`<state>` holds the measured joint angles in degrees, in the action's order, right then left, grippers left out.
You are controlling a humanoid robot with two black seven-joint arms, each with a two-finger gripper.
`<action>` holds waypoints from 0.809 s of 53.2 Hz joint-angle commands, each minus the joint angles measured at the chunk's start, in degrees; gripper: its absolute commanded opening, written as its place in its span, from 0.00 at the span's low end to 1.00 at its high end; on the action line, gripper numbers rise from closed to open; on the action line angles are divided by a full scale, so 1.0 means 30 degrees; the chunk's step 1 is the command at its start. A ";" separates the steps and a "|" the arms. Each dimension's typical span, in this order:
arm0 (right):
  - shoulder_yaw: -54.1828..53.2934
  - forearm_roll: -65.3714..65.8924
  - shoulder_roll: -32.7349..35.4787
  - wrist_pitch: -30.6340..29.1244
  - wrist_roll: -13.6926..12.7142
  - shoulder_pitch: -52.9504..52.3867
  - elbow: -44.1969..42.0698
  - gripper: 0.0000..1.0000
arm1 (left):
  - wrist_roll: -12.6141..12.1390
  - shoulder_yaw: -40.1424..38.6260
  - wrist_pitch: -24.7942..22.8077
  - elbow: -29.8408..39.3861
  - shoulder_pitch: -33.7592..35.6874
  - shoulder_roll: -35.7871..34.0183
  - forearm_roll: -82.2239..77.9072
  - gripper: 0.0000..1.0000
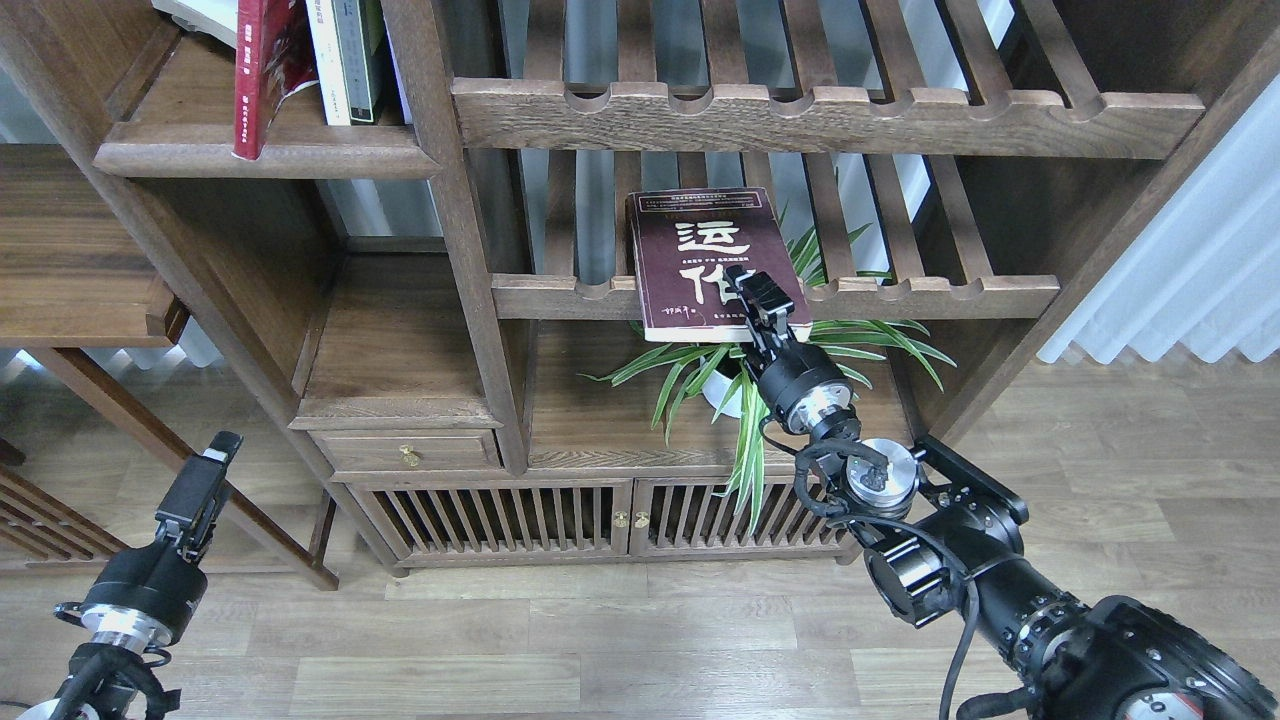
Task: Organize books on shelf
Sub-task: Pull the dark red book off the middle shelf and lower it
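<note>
A dark maroon book (705,262) with big white characters lies flat on a slatted rack (900,295), its front edge overhanging the rail. My right gripper (762,305) is at the book's front right corner. Its upper finger (757,290) lies over the cover and the lower one is hidden beneath, so its hold is unclear. A red book (262,70) leans on the solid shelf (270,158) at the upper left, beside thin white- and green-spined volumes (345,60). My left gripper (208,475) hangs low at the left over the floor, a single dark block holding nothing.
A spider plant in a white pot (735,395) stands directly under the rack, behind my right wrist. An upper slatted rack (820,110) overhangs the book. A post (460,250) divides the bays. Below are a drawer (405,452) and slatted cabinet doors (500,520).
</note>
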<state>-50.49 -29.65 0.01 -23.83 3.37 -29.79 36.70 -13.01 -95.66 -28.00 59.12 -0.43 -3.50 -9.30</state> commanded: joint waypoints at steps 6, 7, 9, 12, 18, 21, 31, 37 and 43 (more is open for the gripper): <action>0.0539 -0.0018 -0.0002 -0.1389 -0.0389 0.0439 0.0482 0.04 | -0.0029 -0.0075 -0.0001 0.0009 -0.0002 -0.0006 0.0200 1.00; 0.0568 0.0011 -0.0002 -0.1389 -0.0505 0.0584 0.0598 0.04 | -0.0058 -0.0075 -0.0001 0.0009 -0.0002 -0.0006 0.0200 1.00; 0.0569 0.0011 -0.0002 -0.1389 -0.0710 0.0760 0.0687 0.04 | -0.0059 -0.0075 -0.0001 0.0009 -0.0002 -0.0006 0.0200 1.00; 0.0598 0.0011 -0.0002 -0.1389 -0.0916 0.1141 0.0775 0.04 | -0.0058 -0.0046 -0.0001 0.0009 -0.0002 -0.0006 0.0200 1.00; 0.0452 0.0040 -0.0002 -0.1389 -0.1063 0.2194 0.2439 0.04 | -0.0029 -0.0046 -0.0001 0.0009 -0.0002 -0.0006 0.0200 1.00; 0.0364 0.0040 -0.0002 -0.1389 -0.1063 0.2956 0.3992 0.04 | -0.0029 -0.0046 -0.0001 0.0009 -0.0031 -0.0006 0.0200 1.00; -0.0047 0.0566 -0.0002 -0.1389 -0.1472 0.7671 0.9767 0.04 | 0.0088 0.0773 -0.0001 0.0155 0.0086 0.0344 0.1397 1.00; 0.0129 0.1328 -0.0002 -0.1389 -0.2585 0.9986 1.0560 0.04 | 0.0088 0.2558 -0.0001 0.0155 0.0174 0.1076 0.4384 1.00; 0.0334 0.1855 -0.0002 -0.1389 -0.3230 1.1306 1.0765 0.04 | 0.0088 0.3556 -0.0001 0.0009 0.0349 0.1165 0.5882 1.00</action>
<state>-50.07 -25.79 0.01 -28.04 -4.26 -0.29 68.02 -12.74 -88.25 -28.00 59.58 0.10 -0.51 3.25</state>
